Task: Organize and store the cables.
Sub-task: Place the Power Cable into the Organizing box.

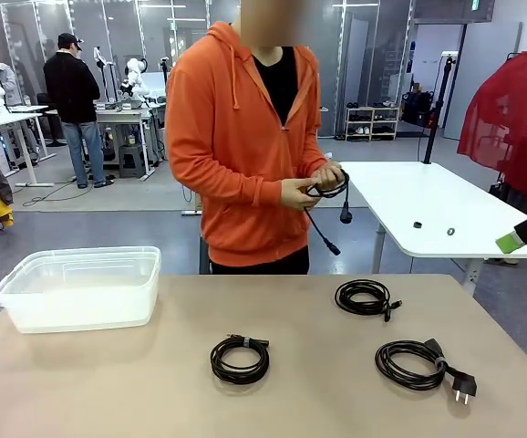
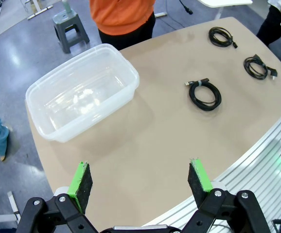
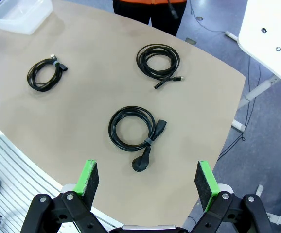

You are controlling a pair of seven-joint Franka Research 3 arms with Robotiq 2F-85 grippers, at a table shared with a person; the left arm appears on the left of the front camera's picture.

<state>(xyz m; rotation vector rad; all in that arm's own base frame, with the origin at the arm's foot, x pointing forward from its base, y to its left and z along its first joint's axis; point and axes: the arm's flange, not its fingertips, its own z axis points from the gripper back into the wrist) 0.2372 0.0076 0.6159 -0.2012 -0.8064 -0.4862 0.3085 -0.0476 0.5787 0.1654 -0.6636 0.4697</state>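
1. Three wound cables lie well apart on the tan table [image 1: 108, 392]: a banded coil [image 1: 240, 359] near the middle, a second coil [image 1: 364, 297] farther back and a plug-ended coil [image 1: 418, 363] to the right. Across the table, a person [image 1: 236, 137] winds a fourth cable [image 1: 329, 190] in both hands [image 1: 302, 193].
2. The clear bin [image 1: 72, 306] sits empty at the table's far left corner.
3. The left gripper [image 2: 139, 167] and right gripper [image 3: 147, 167] hang above the table, jaws spread wide, holding nothing.
4. The danger ahead is that a pinch may catch only one strand of flat-lying cord, which could spill a coil open. A dangling plug might also snag the bin's rim.
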